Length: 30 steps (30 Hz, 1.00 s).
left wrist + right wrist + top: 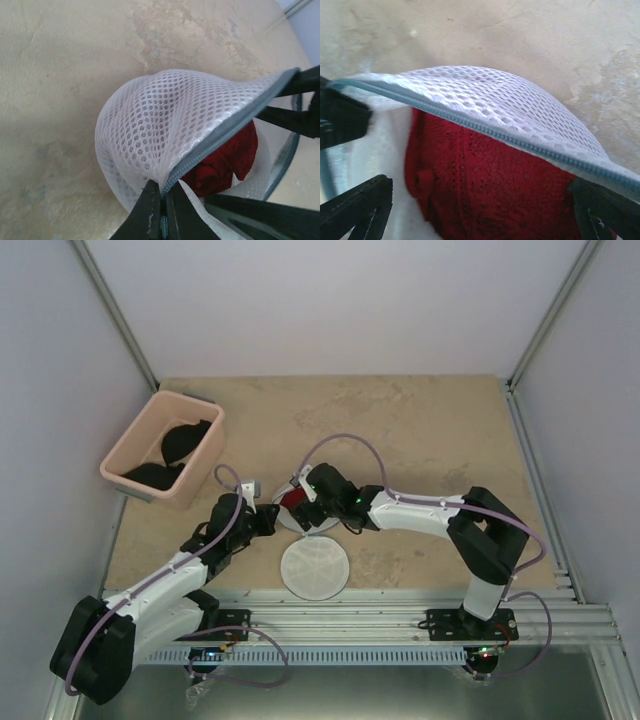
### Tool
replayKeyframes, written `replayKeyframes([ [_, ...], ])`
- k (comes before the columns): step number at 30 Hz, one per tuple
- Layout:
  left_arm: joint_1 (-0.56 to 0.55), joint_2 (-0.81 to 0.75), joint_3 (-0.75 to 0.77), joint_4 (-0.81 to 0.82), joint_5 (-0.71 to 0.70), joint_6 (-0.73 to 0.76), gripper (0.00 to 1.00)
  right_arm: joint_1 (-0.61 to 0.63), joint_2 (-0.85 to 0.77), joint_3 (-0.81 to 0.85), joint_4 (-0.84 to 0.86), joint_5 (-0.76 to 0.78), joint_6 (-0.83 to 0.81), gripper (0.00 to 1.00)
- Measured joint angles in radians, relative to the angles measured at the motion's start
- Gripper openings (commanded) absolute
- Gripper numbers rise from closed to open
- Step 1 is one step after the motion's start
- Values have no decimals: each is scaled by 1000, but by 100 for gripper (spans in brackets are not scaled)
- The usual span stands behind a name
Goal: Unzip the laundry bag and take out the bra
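Note:
The white mesh laundry bag [288,512] lies mid-table, its zipper open. My left gripper [163,192] is shut on the bag's grey zipper rim [220,137] and holds the mesh wall [155,120] up. The red bra [225,160] shows inside the opening. In the right wrist view the bra [490,180] fills the space under the lifted mesh [495,97]. My right gripper [480,215] is open at the mouth of the bag, with one fingertip on each side of the bra. In the top view both grippers meet at the bag, the left [268,520] and the right [300,496].
A second, flat round mesh bag lies on the table in front of the bag. A pink bin [205,455] holding black bras [185,440] stands at the back left. The metal rail [400,610] with the arm bases runs along the near edge.

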Motion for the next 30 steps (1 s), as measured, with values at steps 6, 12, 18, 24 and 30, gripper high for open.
replayKeyframes([
  [6, -1, 0, -15, 61, 20, 11, 0, 1, 77, 54, -2, 89, -35, 61],
  [12, -1, -6, -17, 67, 19, 8, 0, -1, 99, 64, 7, 129, -47, 1],
  [18, 2, -23, -17, 66, 5, -12, 0, -2, 66, 35, 31, 64, -124, 1],
  [24, 40, -52, -17, 56, -11, -22, 0, -1, -220, -241, 161, -174, -314, 1],
  [30, 45, -53, -26, 55, 0, -22, 0, -84, -410, -361, 321, -448, -338, 0],
])
